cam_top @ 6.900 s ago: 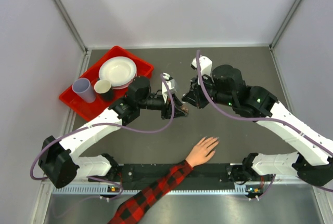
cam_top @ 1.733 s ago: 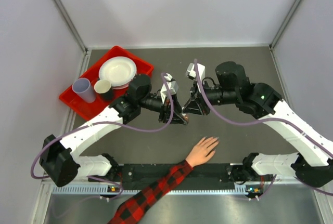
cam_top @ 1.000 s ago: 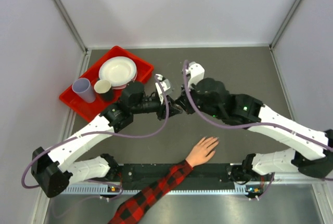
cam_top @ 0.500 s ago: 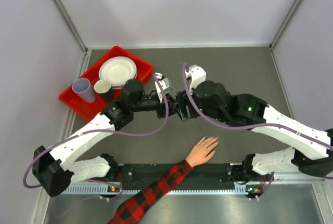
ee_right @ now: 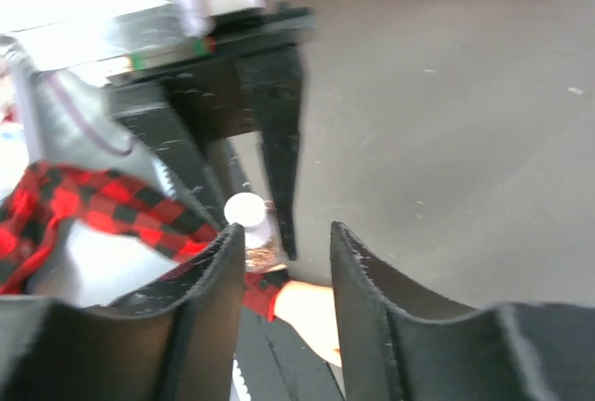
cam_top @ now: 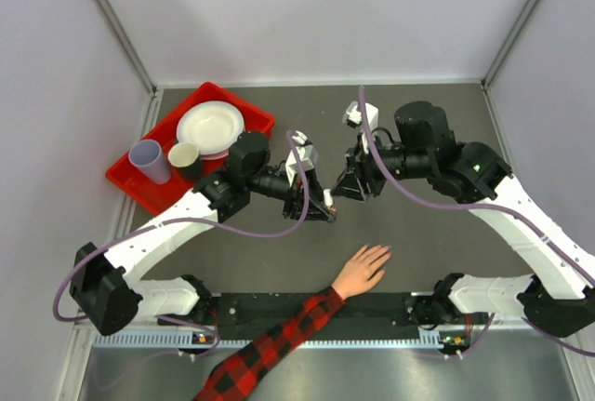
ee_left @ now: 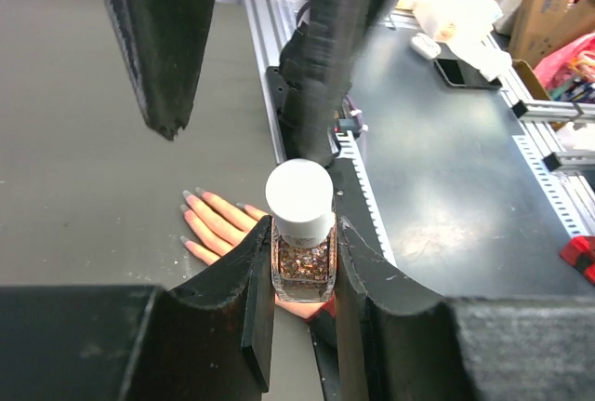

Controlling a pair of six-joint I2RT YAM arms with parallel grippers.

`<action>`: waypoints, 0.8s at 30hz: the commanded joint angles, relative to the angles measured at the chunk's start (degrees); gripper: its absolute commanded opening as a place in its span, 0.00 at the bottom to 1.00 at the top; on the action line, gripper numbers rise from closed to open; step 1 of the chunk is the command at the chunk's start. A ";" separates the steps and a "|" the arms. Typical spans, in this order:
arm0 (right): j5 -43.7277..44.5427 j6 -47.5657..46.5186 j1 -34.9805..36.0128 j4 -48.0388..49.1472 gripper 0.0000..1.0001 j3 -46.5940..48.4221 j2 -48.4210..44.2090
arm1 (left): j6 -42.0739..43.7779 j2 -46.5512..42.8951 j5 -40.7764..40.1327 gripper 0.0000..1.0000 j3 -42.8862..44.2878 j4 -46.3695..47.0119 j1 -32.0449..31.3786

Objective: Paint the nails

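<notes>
Nails [ee_left: 189, 195] tip a plaid-sleeved hand [cam_top: 361, 271] lying flat on the bench [cam_top: 428, 243] at its near edge, near the left claw [cam_top: 323, 207] clamped on a white-capped polish bottle [ee_left: 300, 250]; right claw [ee_right: 286, 229], jaws apart, hovers beside the cap [ee_left: 299, 192].

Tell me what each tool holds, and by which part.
Left tool grips the glitter polish bottle by its glass body, below the white cap. Right tool holds nothing.

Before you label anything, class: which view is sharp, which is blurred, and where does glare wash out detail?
Top external view: evenly lit and sharp, the hand crisp. Left wrist view: the glitter polish bottle is in focus, the right gripper above it has one smeared finger. Right wrist view: soft all over, upper left corner blown out white.
</notes>
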 commanded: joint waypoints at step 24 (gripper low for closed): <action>-14.87 -2.92 -0.69 1.20 0.18 4.25 5.20 | 0.97 -1.77 -1.10 0.00 2.90 1.02 -0.05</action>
